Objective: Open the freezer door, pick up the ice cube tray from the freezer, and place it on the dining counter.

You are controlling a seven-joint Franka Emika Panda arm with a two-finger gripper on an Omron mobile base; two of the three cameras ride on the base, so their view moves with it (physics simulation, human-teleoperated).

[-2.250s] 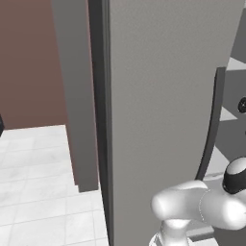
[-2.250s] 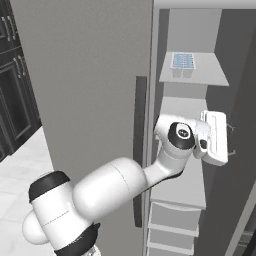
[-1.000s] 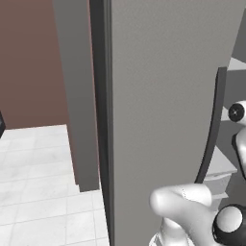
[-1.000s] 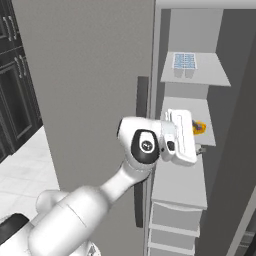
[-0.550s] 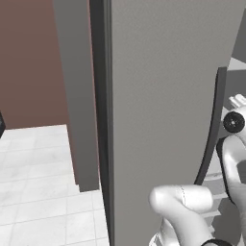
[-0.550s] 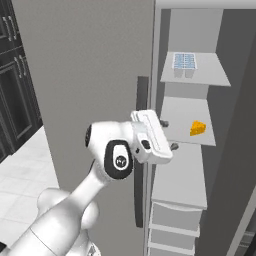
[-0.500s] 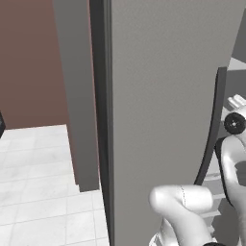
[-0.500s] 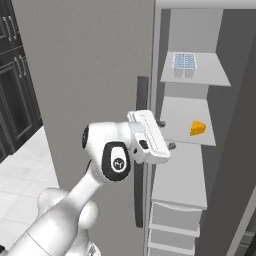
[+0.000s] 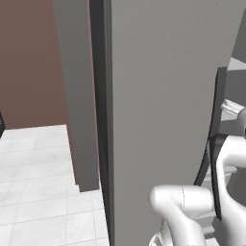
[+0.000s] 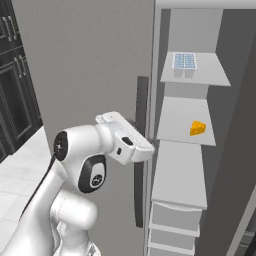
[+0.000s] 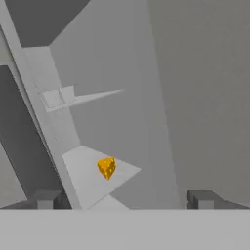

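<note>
The freezer door (image 10: pixel 95 65) is swung open to the right; the tall grey panel beside the opening is a closed door, its dark vertical handle (image 10: pixel 141 110) near the edge. Inside the freezer (image 10: pixel 240 125), the ice cube tray (image 10: pixel 184 61) lies on the top shelf. An orange cheese wedge (image 10: pixel 198 128) sits one shelf below. My gripper (image 10: pixel 147 146) hovers in front of the handle, at the mouth of the opening, well below the tray. In the hand view my gripper (image 11: pixel 124 199) is open with nothing between its tips. That view faces the cheese (image 11: pixel 106 167), with the tray (image 11: pixel 58 96) up to the left. The dining counter is out of view.
Dark wall cabinets (image 10: pixel 10 90) stand left of the closed door above a white tiled floor (image 10: pixel 20 165). Freezer drawers (image 10: pixel 175 220) fill the space under the shelves. In the left base view the closed door (image 9: pixel 158 96) blocks most of the sight, beside a brown wall (image 9: pixel 29 62).
My hand has drawn back to the left, from in front of the cheese shelf to in front of the door handle. The gripper stays open. Tray and cheese have not moved.
</note>
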